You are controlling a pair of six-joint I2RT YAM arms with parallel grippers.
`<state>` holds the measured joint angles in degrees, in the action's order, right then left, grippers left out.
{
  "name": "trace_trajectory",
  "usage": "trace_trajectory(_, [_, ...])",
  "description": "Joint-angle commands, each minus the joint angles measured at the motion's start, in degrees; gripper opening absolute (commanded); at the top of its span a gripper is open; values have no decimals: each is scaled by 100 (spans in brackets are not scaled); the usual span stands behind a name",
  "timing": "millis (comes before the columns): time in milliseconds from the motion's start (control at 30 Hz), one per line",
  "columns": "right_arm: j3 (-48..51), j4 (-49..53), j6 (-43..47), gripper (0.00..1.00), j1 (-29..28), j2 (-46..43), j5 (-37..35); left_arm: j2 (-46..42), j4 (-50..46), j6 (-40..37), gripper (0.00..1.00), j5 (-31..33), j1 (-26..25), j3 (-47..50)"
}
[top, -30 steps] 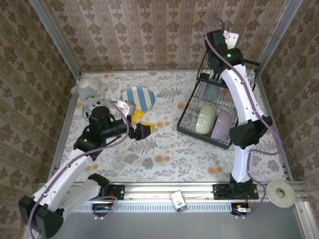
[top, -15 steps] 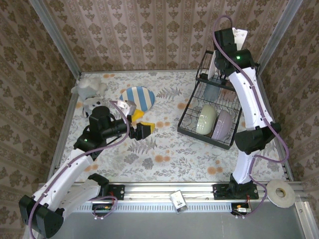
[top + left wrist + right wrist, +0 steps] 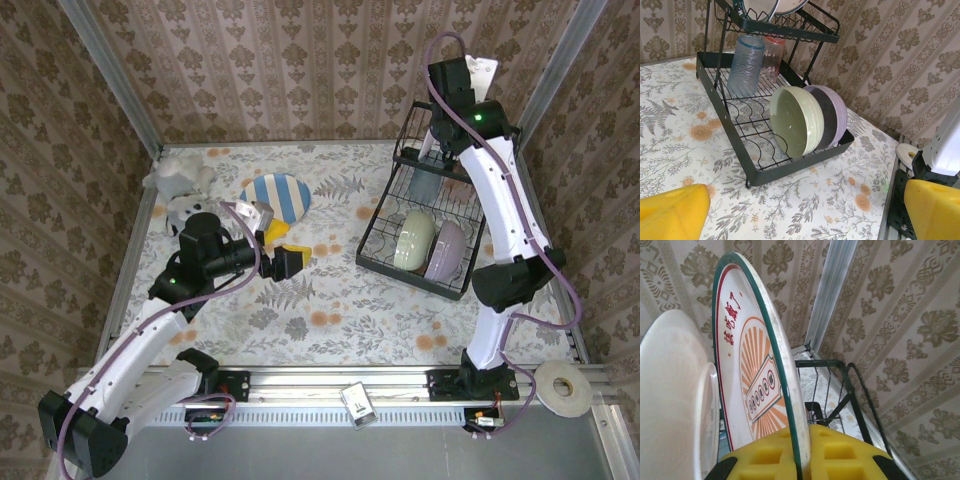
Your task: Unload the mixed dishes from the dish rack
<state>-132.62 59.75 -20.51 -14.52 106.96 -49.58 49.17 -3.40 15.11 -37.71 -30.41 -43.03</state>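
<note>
Top external view, from the left: a grey plush toy (image 3: 178, 178) sits at the far left corner of the worktop (image 3: 330, 320) and is no part of the job. Just right of it a blue-striped plate (image 3: 278, 195) lies flat on the worktop, well apart from the rack, which reads as a dish already unloaded. The left tool (image 3: 283, 247) hovers near that plate with its yellow fingers spread wide and nothing between them. Its wrist camera faces the rack, so it looks parked clear of the other arm, ready for a later dish.

Right of centre stands the dish rack (image 3: 410, 276). On its lower tier the pale green bowl (image 3: 792, 120) and the lavender bowl (image 3: 835, 112) stand on edge, touching, propped upright by the wire slots at the near end. Farther back a bluish cup (image 3: 746, 65) and a pink cup (image 3: 774, 54) stand side by side under the raised shelf, apparently mouth-down to drain.

At the far right, the right arm reaches over the upper shelf. In the right wrist view the right tool (image 3: 801, 452) is clenched on the rim of a teal-rimmed plate (image 3: 757, 375) that stands on edge, printed face showing. Pinching the edge suits drawing it straight out of its slot, though I cannot tell whether its lower edge sits in the wires. A second plate (image 3: 670, 390) stands just beside it, so I judge that a tilt during the lift could knock it.
</note>
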Motion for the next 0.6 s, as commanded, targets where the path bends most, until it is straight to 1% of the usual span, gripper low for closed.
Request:
trace_trajectory(0, [8,-288,171,0,-24,-322,-578,22,126,-105,100,-25,-17,44])
trace_trajectory(267, [248,-307,215,0,104,-630,-702,16,105,-106,100,-8,-11,43])
trace_trajectory(433, [697,-455,320,0,125,-1073,-687,31,103,-106,100,14,-8,31])
trace_trajectory(567, [1192,-572,369,0,126,-1639,-531,32,94,-108,100,36,-8,26])
